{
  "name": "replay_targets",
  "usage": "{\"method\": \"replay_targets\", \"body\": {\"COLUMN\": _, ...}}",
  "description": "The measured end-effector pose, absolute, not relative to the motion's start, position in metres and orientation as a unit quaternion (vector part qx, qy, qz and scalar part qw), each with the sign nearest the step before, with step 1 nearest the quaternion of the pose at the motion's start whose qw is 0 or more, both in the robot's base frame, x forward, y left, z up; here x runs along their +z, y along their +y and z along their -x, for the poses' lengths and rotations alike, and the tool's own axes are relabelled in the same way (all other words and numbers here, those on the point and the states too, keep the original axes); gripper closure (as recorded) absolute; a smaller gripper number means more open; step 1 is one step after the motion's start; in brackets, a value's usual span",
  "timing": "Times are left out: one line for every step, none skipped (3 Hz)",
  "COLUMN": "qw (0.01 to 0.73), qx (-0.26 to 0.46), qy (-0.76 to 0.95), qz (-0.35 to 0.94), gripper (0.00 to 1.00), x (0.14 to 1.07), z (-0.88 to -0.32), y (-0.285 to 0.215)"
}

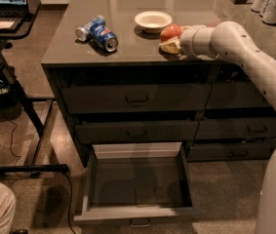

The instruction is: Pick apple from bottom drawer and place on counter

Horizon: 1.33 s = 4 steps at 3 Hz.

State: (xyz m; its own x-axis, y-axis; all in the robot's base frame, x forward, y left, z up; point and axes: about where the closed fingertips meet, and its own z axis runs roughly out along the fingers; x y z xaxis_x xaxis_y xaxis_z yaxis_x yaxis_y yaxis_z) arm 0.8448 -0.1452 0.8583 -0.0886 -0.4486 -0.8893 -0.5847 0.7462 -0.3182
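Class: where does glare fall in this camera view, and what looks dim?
Camera view: glare spots streak the glossy counter behind the white bowl; the gripper, by the apple near the counter's front edge, is evenly lit; the open bottom drawer is dimly lit.
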Motion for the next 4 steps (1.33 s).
{"method": "replay_targets", "body": {"qw": 0.592, "qx": 0.07, "qy": 0.726, "qz": 0.343, "gripper": 0.58, "x": 0.8638, "z": -0.8529, "y": -0.1457}}
{"method": "replay_targets", "body": {"qw": 0.603, "qx": 0.081, "qy": 0.717, "qz": 0.34, "gripper": 0.34, "x": 0.8717, "z": -0.8568, "y": -0.1443}}
{"method": "replay_targets", "body": {"qw": 0.608, "qx": 0.099, "qy": 0.711, "qz": 0.339, "gripper": 0.12, "x": 0.8724, "z": -0.8588, "y": -0.1407}}
{"method": "replay_targets", "body": {"qw": 0.608, "qx": 0.1, "qy": 0.711, "qz": 0.339, "gripper": 0.0, "x": 0.8724, "z": -0.8589, "y": -0.1404}}
